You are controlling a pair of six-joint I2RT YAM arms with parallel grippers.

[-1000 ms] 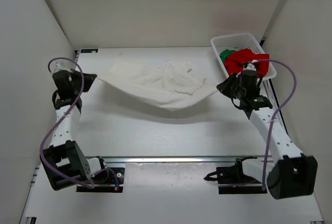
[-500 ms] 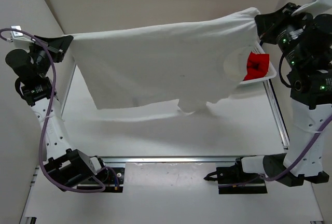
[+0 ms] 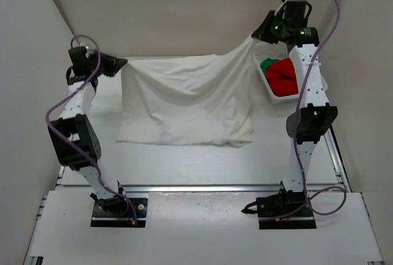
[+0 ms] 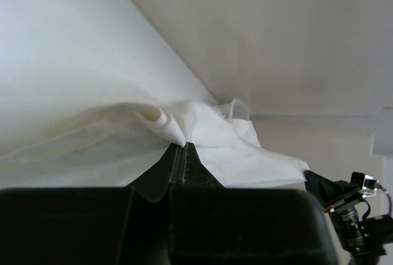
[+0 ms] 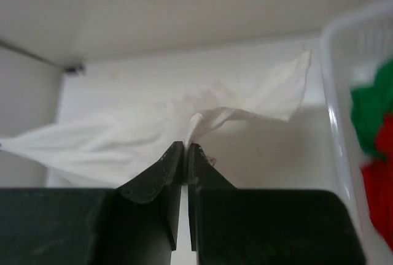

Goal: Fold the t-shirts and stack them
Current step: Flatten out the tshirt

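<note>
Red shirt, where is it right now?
In the top view, the red shirt lies in the white basket at the far right, beside the green shirt.

The left arm [image 3: 80, 99] and right arm [image 3: 310, 75] have white links, black joints and lilac cables [image 3: 334, 4]. The left claw [image 4: 182, 148] and right claw [image 5: 185, 147] are black.

— Where's the top camera?
— High behind the arm bases [image 3: 113, 207], looking down on the whole table [image 3: 184, 161]; wrist ones sit close behind their fingers [image 4: 159, 176], facing each other across it; all share the white t-shirt [image 3: 184, 102].
</note>
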